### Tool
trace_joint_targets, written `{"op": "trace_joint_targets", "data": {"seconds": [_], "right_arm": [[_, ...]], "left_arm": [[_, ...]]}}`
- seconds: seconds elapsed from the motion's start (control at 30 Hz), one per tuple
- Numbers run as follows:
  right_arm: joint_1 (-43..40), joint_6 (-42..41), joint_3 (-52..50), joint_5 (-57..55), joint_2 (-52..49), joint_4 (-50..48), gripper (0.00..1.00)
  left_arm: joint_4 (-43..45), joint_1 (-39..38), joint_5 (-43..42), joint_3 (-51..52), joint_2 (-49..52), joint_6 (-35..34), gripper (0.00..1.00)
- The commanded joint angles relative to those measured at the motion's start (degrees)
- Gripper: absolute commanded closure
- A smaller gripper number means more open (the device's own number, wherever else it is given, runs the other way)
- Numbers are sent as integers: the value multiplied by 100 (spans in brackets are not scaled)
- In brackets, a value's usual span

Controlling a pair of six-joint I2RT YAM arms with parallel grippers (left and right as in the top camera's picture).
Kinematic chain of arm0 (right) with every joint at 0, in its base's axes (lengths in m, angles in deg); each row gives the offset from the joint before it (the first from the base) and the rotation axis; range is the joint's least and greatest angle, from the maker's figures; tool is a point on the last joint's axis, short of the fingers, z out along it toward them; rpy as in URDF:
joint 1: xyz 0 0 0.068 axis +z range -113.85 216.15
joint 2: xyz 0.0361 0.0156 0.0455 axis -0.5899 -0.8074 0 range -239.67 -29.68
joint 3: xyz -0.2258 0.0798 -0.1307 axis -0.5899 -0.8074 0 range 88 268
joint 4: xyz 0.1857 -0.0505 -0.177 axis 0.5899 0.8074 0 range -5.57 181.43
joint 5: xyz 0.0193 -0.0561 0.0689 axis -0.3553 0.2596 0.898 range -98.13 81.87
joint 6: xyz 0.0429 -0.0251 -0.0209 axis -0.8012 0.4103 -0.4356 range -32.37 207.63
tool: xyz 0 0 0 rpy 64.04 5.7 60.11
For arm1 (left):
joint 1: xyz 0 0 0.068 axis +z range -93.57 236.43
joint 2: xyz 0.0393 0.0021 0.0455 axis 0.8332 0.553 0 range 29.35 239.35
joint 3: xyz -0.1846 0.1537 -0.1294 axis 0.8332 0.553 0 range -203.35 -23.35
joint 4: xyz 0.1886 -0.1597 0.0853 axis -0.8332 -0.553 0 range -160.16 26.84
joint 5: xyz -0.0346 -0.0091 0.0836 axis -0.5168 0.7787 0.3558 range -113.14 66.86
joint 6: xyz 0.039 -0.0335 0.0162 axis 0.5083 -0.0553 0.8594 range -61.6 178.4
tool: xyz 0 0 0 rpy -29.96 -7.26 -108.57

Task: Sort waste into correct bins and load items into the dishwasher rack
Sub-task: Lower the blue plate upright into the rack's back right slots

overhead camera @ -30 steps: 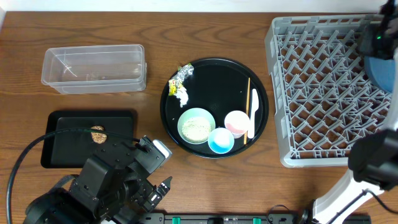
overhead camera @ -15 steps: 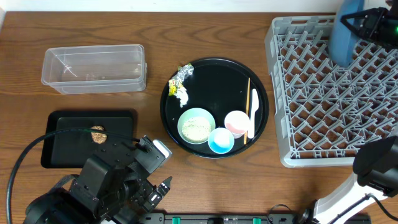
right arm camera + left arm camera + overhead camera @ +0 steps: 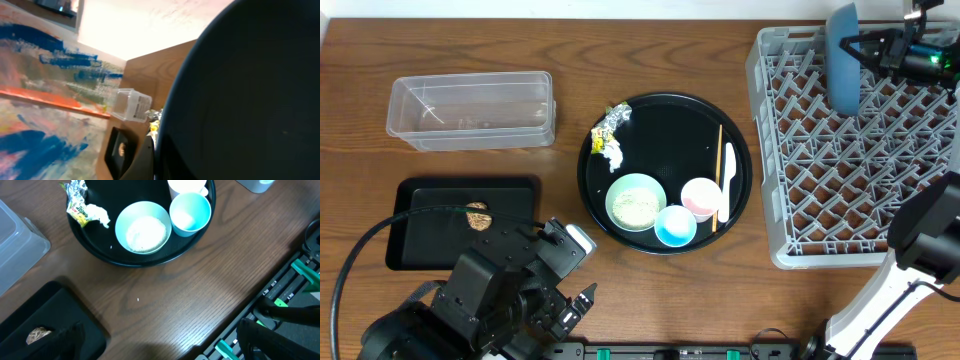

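The dark blue plate [image 3: 842, 58] stands on edge above the back middle part of the grey dishwasher rack [image 3: 840, 180], with my right gripper [image 3: 872, 50] shut on its rim. It fills about the right half of the right wrist view [image 3: 250, 100]. On the round black tray [image 3: 665, 130] lie crumpled foil, yellow wrapper and white paper [image 3: 610, 135], a pale green bowl [image 3: 636, 202] with rice grains, a pink cup [image 3: 701, 196], a light blue cup [image 3: 675, 225], a white spoon [image 3: 728, 175] and chopsticks [image 3: 720, 170]. My left gripper [image 3: 560, 300] hangs open over bare table near the front edge [image 3: 160, 350].
A clear tub [image 3: 470, 110] stands at the back left. In front of it, a shallow black rectangular tray [image 3: 430, 240] holds a brown food lump [image 3: 477, 215]. A black cable [image 3: 360, 250] loops beside that tray.
My right gripper has carried the blue plate from the rack's right side to its back middle part, turning it on edge. The left arm has stayed still.
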Motion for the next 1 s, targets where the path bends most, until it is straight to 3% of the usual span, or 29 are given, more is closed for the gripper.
{"op": "trace_joint_targets", "data": {"seconds": [0.0, 0.13, 0.37, 0.5, 0.63, 0.77, 0.87, 0.97], "right_arm": [[-173, -210, 0, -754, 17, -26, 99], [-400, -452, 0, -1528, 17, 28, 99], [-804, -452, 0, -1650, 17, 87, 94], [-868, -452, 0, -1794, 20, 223, 99], [-785, -584, 2, -214, 17, -59, 99], [-664, -1602, 4, 1213, 26, -907, 99], [-527, -2208, 4, 1648, 31, -1362, 99], [-378, -2245, 4, 1574, 28, -1388, 99]], "left_arm": [[31, 24, 28, 28, 0, -33, 2], [31, 24, 28, 28, 0, -33, 2], [35, 24, 28, 28, 0, -33, 2], [61, 24, 28, 28, 0, -33, 2], [116, 24, 28, 28, 0, -33, 2], [120, 24, 28, 28, 0, -33, 2], [118, 24, 28, 28, 0, -33, 2], [120, 24, 28, 28, 0, -33, 2]]}}
